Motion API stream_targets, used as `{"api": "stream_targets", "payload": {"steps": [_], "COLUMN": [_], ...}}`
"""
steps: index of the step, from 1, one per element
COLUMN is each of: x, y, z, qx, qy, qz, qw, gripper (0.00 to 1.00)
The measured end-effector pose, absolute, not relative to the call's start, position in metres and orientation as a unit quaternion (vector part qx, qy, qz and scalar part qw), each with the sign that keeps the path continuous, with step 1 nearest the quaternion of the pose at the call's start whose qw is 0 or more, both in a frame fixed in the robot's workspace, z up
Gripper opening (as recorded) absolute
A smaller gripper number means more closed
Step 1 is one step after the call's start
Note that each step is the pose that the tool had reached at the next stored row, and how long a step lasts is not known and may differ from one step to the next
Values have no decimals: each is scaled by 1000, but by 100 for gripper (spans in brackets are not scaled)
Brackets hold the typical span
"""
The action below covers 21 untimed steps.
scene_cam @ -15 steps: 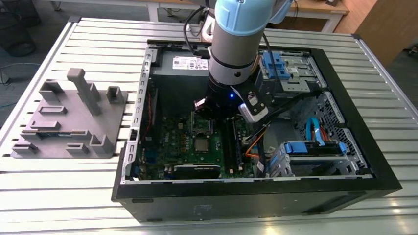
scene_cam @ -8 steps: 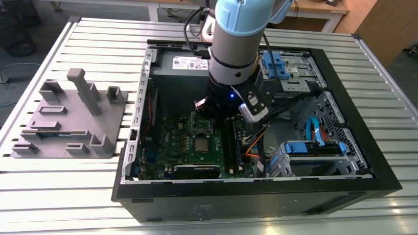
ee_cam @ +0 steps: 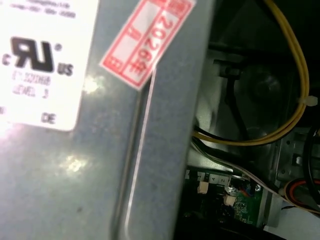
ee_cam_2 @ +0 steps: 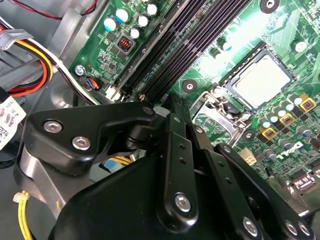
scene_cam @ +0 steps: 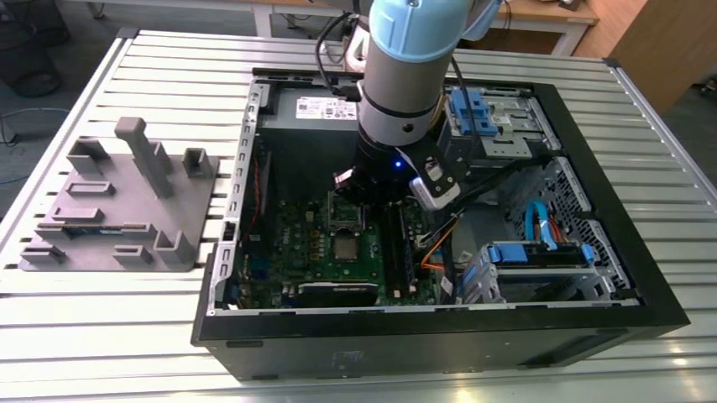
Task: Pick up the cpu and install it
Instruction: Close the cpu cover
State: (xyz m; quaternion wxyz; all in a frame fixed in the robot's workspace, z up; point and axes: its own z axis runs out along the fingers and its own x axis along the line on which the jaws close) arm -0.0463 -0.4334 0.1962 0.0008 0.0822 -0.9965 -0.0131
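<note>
The jaws were together, though the black linkage gripper (ee_cam_2: 174,107) was seen from behind in the second wrist view and its own links hid the business end. I couldn't see anything in it. It hung low over the green motherboard (ee_cam_2: 215,45), just beside the long black memory slots (ee_cam_2: 185,45) and near a corner of the dark square socket with the metal frame (ee_cam_2: 240,64). The cpu, a small flat square chip with a shiny silver top (ee_cam_2: 260,80), lay flat in that socket, apart from the gripper. The exterior view had the cpu (scene_cam: 345,246) in the same spot, inside the open black computer case (scene_cam: 448,327). I figured it was light and stiff, with a slick lid that gave a grip little bite and a delicate underside. So I'd have pinched it by two opposite edges of the pale rim and kept it level. The big grey box with a white label (ee_cam: 50,150) sat right up against the first wrist view.
</note>
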Motion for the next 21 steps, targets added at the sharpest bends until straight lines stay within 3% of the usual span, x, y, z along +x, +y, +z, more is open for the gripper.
{"api": "stream_targets", "payload": {"steps": [21], "x": [-43], "y": [-432], "z": [202], "qx": [82], "qy": [-997], "qz": [-14], "qw": [2], "gripper": [11]}}
